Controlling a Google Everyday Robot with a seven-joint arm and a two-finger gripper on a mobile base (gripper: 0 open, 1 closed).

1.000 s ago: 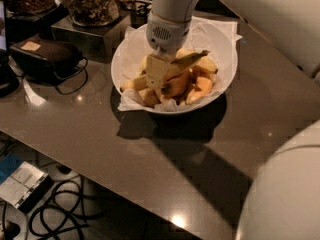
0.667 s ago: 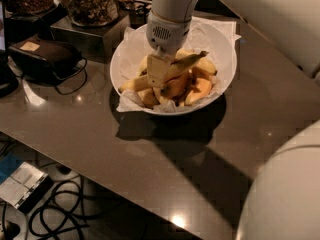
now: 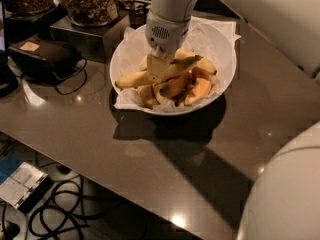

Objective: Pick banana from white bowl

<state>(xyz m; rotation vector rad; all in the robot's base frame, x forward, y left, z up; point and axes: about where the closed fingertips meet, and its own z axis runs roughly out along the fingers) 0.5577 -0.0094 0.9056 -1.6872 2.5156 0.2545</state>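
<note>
Finds banana (image 3: pixel 131 78) lying across fruit pile (image 3: pixel 180 86) in white bowl (image 3: pixel 229 54), with gripper (image 3: pixel 157 68) resting at its middle, closed on it; judges it light, soft, smooth-skinned, bruised at 1 dark end, best taken gently across the firmer yellow middle.

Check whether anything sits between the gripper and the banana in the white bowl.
Nothing visible does. The gripper is low inside the white bowl, right at the banana, which lies on top of the pile. Other fruit pieces lie beside and beneath it, not over it.
</note>
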